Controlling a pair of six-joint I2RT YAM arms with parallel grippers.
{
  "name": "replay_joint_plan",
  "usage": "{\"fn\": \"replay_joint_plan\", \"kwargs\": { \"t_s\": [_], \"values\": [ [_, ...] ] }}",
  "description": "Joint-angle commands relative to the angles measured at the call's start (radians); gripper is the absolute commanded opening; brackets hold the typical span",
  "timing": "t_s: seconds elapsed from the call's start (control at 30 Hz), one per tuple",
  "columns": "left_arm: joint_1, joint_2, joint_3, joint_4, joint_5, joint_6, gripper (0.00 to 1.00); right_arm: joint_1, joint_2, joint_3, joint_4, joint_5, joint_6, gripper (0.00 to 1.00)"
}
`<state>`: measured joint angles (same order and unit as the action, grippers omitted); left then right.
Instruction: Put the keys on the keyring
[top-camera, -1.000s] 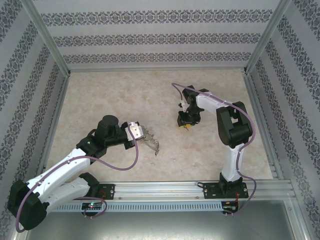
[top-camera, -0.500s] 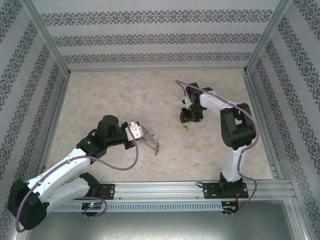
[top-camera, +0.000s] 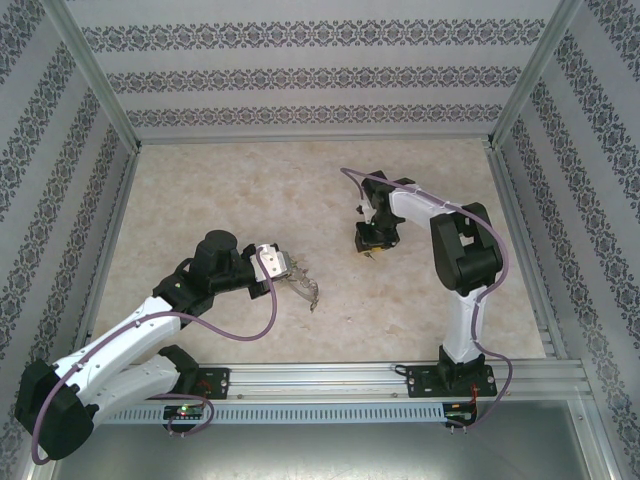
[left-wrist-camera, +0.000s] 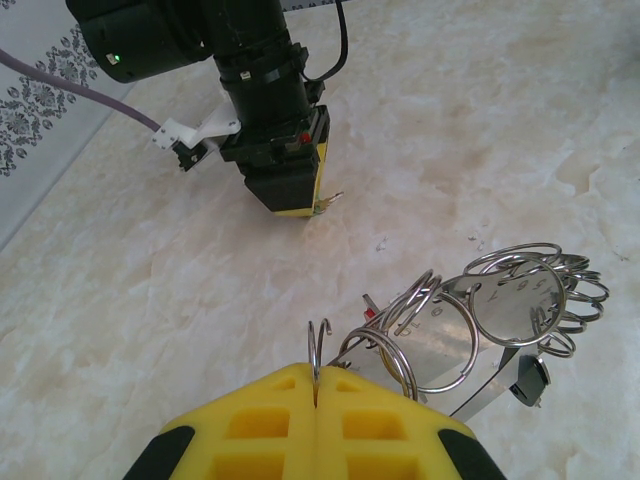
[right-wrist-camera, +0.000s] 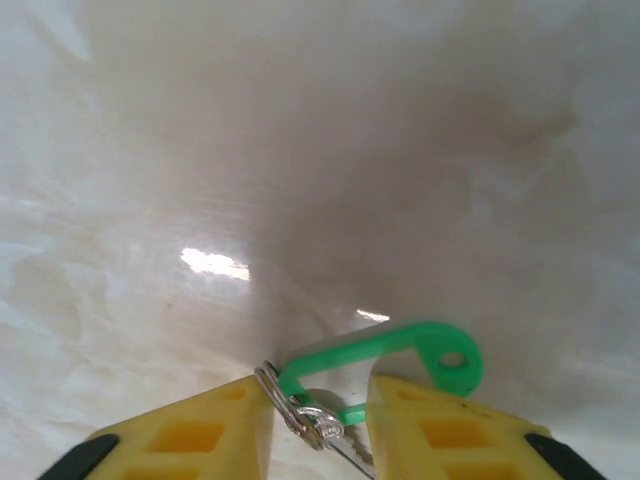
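- Top external view: my left fingers (top-camera: 288, 272), left of centre in the frame, were shut on the keyring (top-camera: 308, 291). It stuck out from them toward the lower right, well above the tabletop (top-camera: 220, 190). My right fingers (top-camera: 369, 246) pointed down at the tabletop right of centre, up and to the right of the keyring and well apart from it. Whatever was at their tips was too small to make out here.
- Left wrist view: my left fingers (left-wrist-camera: 260, 425), at the bottom edge, were pressed together on one thin wire loop of the keyring (left-wrist-camera: 470, 320). The rest of its coils fanned out toward the right of the frame. My right fingers (left-wrist-camera: 290, 190) stood in the upper middle, beyond the keyring, with a sliver of the green key (left-wrist-camera: 326, 203) tag at their tip.
- Right wrist view: my right fingers (right-wrist-camera: 180, 440) stood a little apart at the bottom edge, with the green key (right-wrist-camera: 390, 343) tag in the gap. Its small silver ring (right-wrist-camera: 300, 412) sat by the finger at lower left. The tag's long axis ran from that gap up to the right, and its holed end lay past the other finger. I could not tell whether I was pinching it or only flanking it.
- My right arm was the one at the key, so I judged the coming move turned on bringing it down-left to the ring's free coils.
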<state>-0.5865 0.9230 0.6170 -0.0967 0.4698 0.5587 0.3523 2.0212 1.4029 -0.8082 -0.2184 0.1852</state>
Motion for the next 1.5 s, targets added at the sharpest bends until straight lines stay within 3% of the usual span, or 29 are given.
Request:
{"fn": "replay_joint_plan", "kwargs": {
  "t_s": [0.0, 0.43, 0.63, 0.83, 1.07, 1.27, 1.47],
  "values": [
    [0.014, -0.009, 0.015, 0.047, 0.018, -0.013, 0.0, 0.023, 0.034, 0.009, -0.017, 0.038, 0.008, 0.27],
    [0.014, -0.007, 0.014, 0.046, 0.018, -0.013, 0.0, 0.041, -0.03, -0.032, 0.054, 0.008, -0.046, 0.06],
    [0.014, -0.006, 0.015, 0.047, 0.016, -0.014, 0.0, 0.041, -0.084, -0.075, 0.122, -0.064, -0.062, 0.0],
    [0.014, -0.003, 0.014, 0.049, 0.018, -0.016, 0.0, 0.039, -0.162, -0.145, 0.24, -0.147, -0.079, 0.0],
    [0.014, 0.013, 0.03, 0.059, 0.032, -0.048, 0.0, 0.043, -0.338, -0.296, 0.512, -0.332, -0.096, 0.0],
    [0.014, 0.015, 0.116, 0.001, 0.047, -0.018, 0.0, 0.078, -0.599, -0.484, 0.764, -0.341, -0.216, 0.0],
    [0.013, 0.092, 0.164, 0.002, 0.033, 0.056, 0.0, 0.161, -0.759, -0.558, 0.819, -0.339, -0.386, 0.0]
  ]
}}
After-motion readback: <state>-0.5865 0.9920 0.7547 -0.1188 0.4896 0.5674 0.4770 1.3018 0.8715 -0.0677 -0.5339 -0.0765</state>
